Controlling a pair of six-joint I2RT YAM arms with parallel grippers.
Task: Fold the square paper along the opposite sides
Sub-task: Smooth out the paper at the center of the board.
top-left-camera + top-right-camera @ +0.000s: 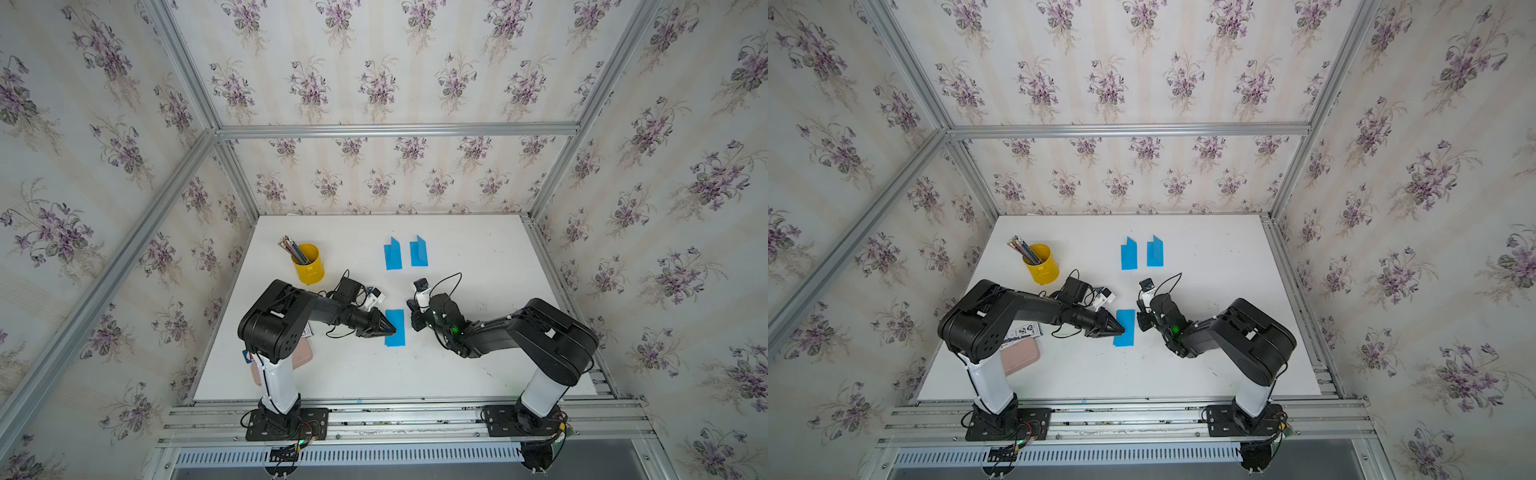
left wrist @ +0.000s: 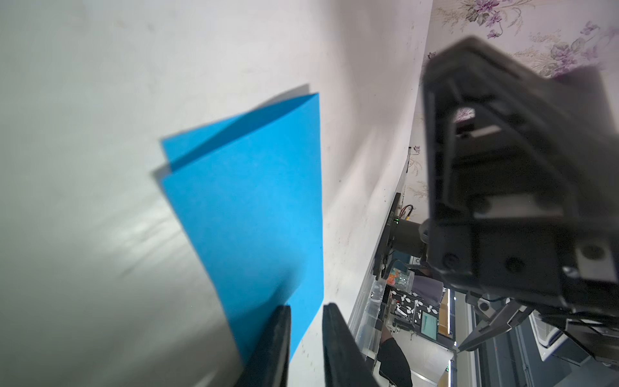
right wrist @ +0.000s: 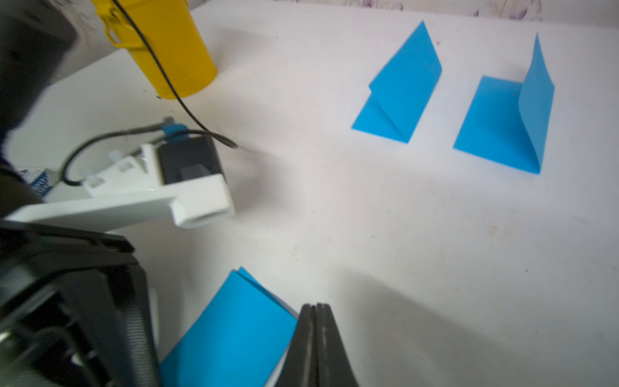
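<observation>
A blue square paper, folded in half, lies flat mid-table; its two layers gape slightly at one end. My left gripper reaches in from the left, its tips over the paper's left edge. In the left wrist view its jaws stand a narrow gap apart with nothing between them, paper and table showing behind. My right gripper is just right of the paper, shut and empty, its tip beside the paper's edge.
Two more folded blue papers stand half open farther back on the white table. A yellow cup of pencils is at the back left. A pink case lies under the left arm.
</observation>
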